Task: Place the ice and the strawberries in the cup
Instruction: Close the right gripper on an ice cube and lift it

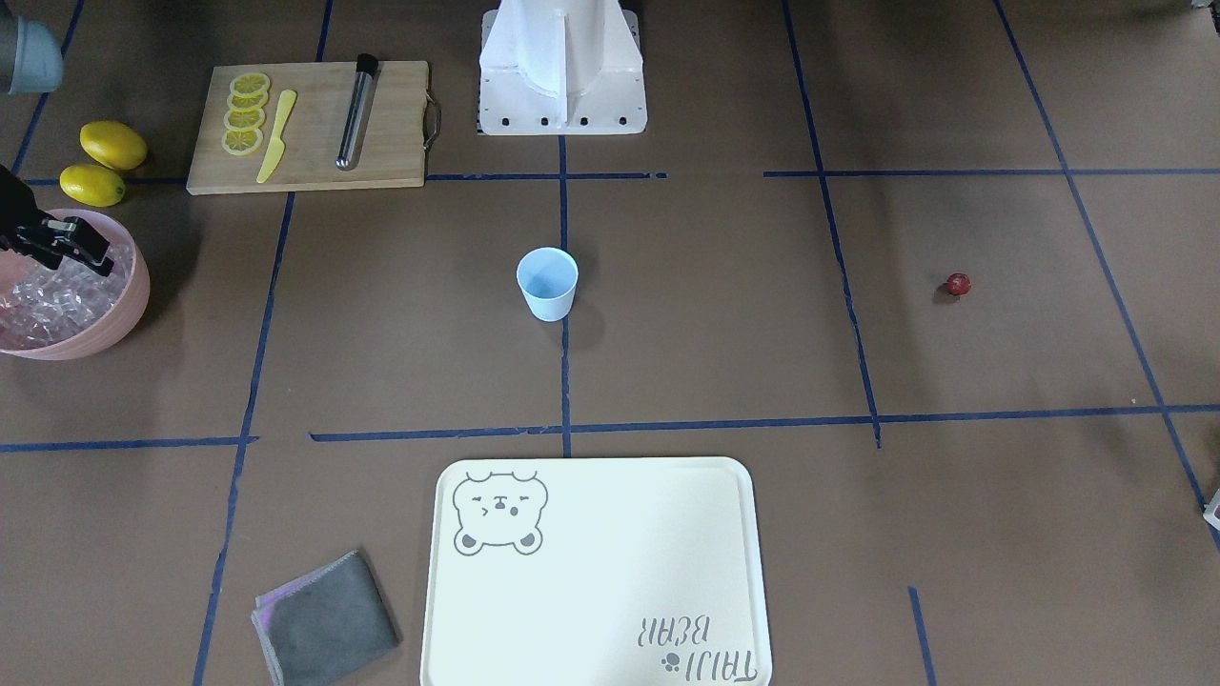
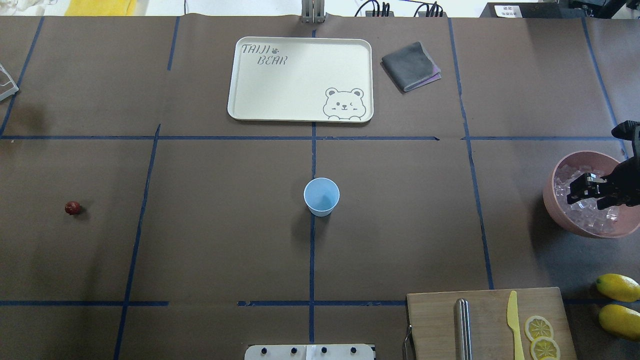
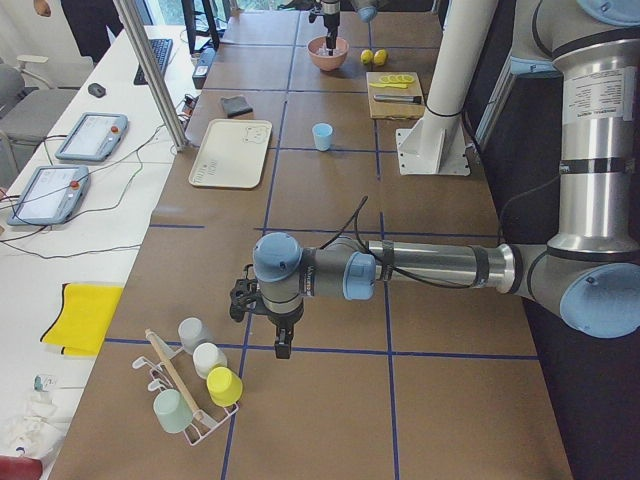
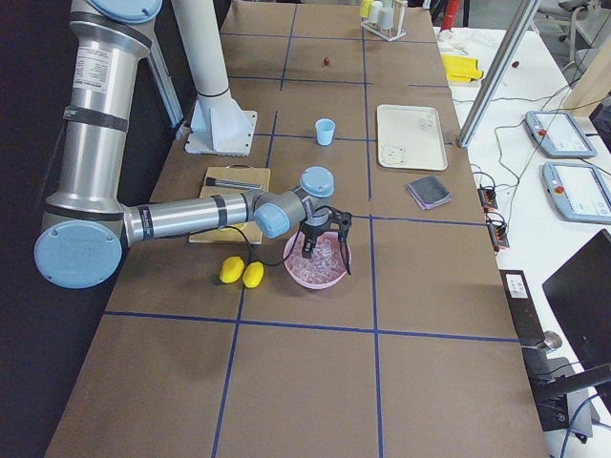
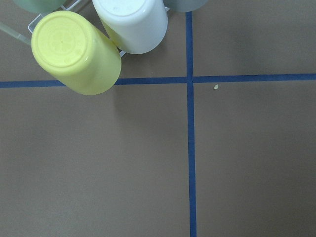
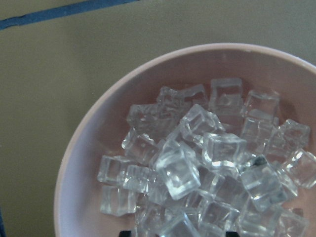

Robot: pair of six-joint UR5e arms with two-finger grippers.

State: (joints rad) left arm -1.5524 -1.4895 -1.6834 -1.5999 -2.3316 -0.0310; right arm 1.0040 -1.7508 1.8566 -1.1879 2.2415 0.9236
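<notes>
The pale-blue cup (image 2: 321,196) stands upright and empty at the table's middle (image 1: 547,283). A pile of clear ice (image 6: 197,168) fills the pink bowl (image 2: 555,210) at the robot's right end. My right gripper (image 2: 592,193) hangs open just over that ice, with nothing between its fingers (image 1: 71,243). One dark-red strawberry (image 2: 72,208) lies alone on the table far to the robot's left (image 1: 958,284). My left gripper (image 3: 270,330) shows only in the exterior left view, pointing down beside a cup rack; I cannot tell whether it is open or shut.
A cutting board (image 2: 490,325) carries lemon slices, a yellow knife (image 2: 514,325) and a metal rod (image 2: 462,327); two lemons (image 2: 619,302) lie beside it. A cream tray (image 2: 300,80) and grey cloth (image 2: 411,66) sit at the far side. Upturned cups (image 5: 76,52) sit on the rack.
</notes>
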